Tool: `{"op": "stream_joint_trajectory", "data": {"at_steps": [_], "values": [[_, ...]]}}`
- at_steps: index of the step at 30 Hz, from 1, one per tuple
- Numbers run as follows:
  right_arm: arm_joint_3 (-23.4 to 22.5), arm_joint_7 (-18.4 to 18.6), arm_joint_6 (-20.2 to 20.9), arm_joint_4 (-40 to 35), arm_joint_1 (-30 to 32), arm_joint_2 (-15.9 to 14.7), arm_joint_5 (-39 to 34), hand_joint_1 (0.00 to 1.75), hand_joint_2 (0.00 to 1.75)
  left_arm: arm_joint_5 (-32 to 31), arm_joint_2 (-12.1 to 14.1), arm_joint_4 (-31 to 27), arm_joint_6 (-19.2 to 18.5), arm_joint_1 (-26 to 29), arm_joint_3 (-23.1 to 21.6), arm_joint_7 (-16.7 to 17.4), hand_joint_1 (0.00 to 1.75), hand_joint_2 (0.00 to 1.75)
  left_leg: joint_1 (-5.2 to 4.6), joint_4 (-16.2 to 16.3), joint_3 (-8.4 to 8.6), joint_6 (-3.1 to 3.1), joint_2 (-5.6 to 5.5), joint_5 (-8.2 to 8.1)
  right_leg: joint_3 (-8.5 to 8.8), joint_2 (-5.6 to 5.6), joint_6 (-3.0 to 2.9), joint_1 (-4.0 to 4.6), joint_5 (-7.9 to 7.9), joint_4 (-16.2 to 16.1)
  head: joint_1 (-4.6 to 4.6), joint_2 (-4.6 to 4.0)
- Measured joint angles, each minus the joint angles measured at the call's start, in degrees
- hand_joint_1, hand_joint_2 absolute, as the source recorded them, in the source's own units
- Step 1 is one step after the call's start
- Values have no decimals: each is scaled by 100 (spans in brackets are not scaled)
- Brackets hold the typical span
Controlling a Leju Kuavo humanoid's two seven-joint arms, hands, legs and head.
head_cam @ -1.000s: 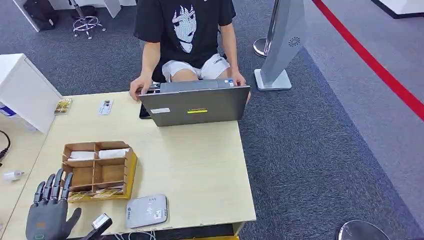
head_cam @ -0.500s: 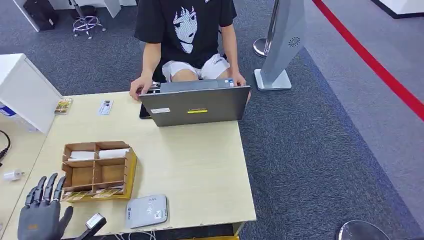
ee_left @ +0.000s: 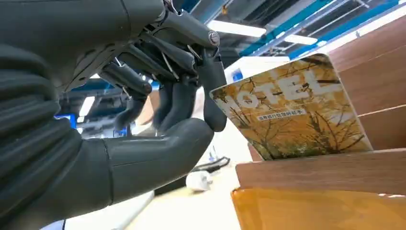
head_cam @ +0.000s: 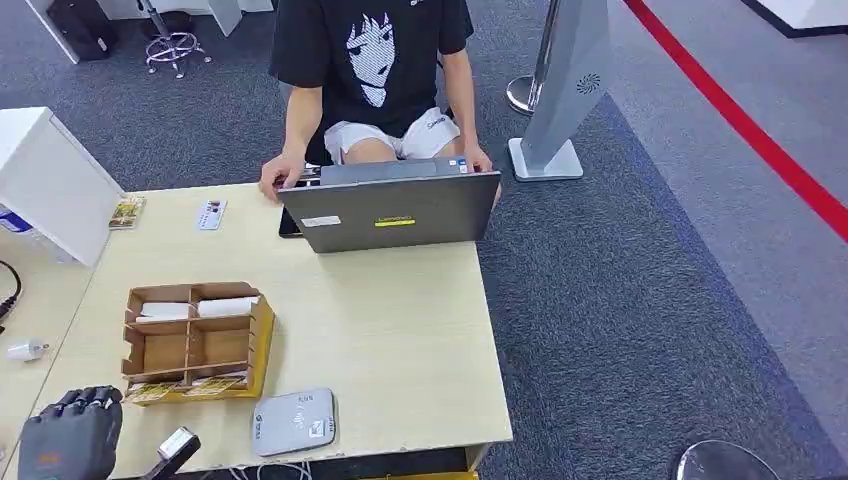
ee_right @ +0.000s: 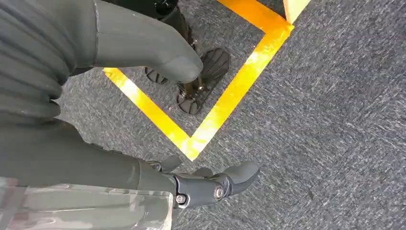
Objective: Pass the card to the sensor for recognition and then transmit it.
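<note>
A yellow card printed HOTEL (ee_left: pixel 292 112) stands in the front slot of the wooden organiser box (head_cam: pixel 195 340), where the yellow cards (head_cam: pixel 185 388) lean. My left hand (head_cam: pixel 70 438) hovers at the table's near left corner beside that box, fingers curled down. In the left wrist view its bent fingertips (ee_left: pixel 214 112) sit right at the card's corner and close to the thumb, with nothing pinched between them. The grey card sensor (head_cam: pixel 293 422) lies flat just right of the box at the front edge. My right hand (ee_right: pixel 95 163) hangs over the carpet, fingers spread and holding nothing.
A person sits at the far side of the table (head_cam: pixel 400 340) behind a grey laptop (head_cam: pixel 390 208). Two loose cards (head_cam: pixel 210 213) lie at the back left. White cards fill the box's rear slots (head_cam: pixel 195 308). A white cabinet (head_cam: pixel 50 180) stands at the left.
My left hand has moved a little to the left, and its fingers have gone from straight and spread to curled down. The card, box and sensor have not moved.
</note>
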Motion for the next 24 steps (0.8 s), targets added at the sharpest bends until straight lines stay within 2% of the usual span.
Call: {"op": "stream_joint_trajectory", "data": {"at_steps": [8, 9, 10, 11, 19, 24], "values": [[0, 2, 66, -2, -1, 0, 103, 0, 175, -51, 179, -564, 11, -135, 352, -90, 175, 175, 2, 0, 1, -2, 0, 2, 0, 0, 0, 1, 0, 0, -2, 0], [-2, 2, 83, 0, 0, 0, 103, 0, 175, -26, 219, -680, 2, -168, 380, -118, 150, 175, 2, 0, 1, -2, 0, 2, 0, 0, -1, 1, 0, 1, -2, 0], [-2, 4, 85, 0, -1, 0, 103, 0, 175, 2, 258, -806, -13, -197, 391, -140, 150, 175, 2, 0, 2, -2, 0, 2, 0, 0, -1, 1, 1, 1, 0, 0], [-4, 11, 85, -2, -2, 0, 103, 0, 175, 17, 278, -890, -55, -225, 398, -164, 0, 175, 1, 0, 1, -2, 0, 2, 0, 0, -1, 1, 1, 1, -2, 0], [-87, 77, 55, 0, -3, 0, 63, 0, 175, 153, 302, -1554, -306, -264, 380, -181, 0, 175, 0, 0, 1, -2, 0, 2, 0, 1, -1, 0, 1, 0, -2, 0], [-129, 90, 61, 0, -5, 0, 61, 0, 175, 275, 314, -1808, -749, -256, 256, -179, 0, 175, 0, 0, 1, -2, 0, 2, 0, 1, -1, 0, 1, 0, -2, 0]]}}
